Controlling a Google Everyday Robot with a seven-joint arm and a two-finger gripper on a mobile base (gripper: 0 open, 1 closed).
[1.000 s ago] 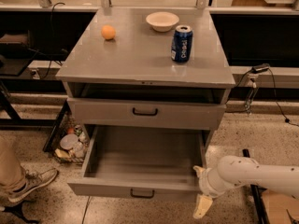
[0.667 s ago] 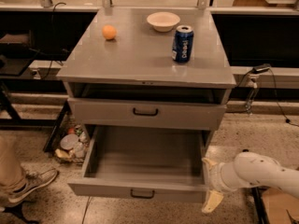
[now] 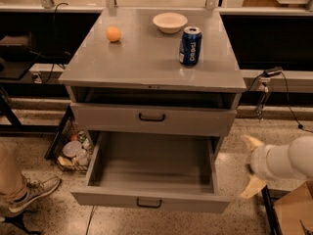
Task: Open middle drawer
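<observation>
Hovering right of pulled-out middle drawer (image 3: 151,175), hand (image 3: 250,165), fingers (image 3: 253,142) apart

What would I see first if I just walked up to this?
The middle drawer, pulled wide open and empty at the front of the grey cabinet, grabs the eye first. Just right of it hangs the robot's white gripper, fingers spread open, holding nothing. On top sit a blue can, a white bowl and an orange.

Upright blue metal can (image 3: 190,45); shallow round white bowl (image 3: 169,22) near behind it, small orange ball (image 3: 113,34) well to its left.
</observation>
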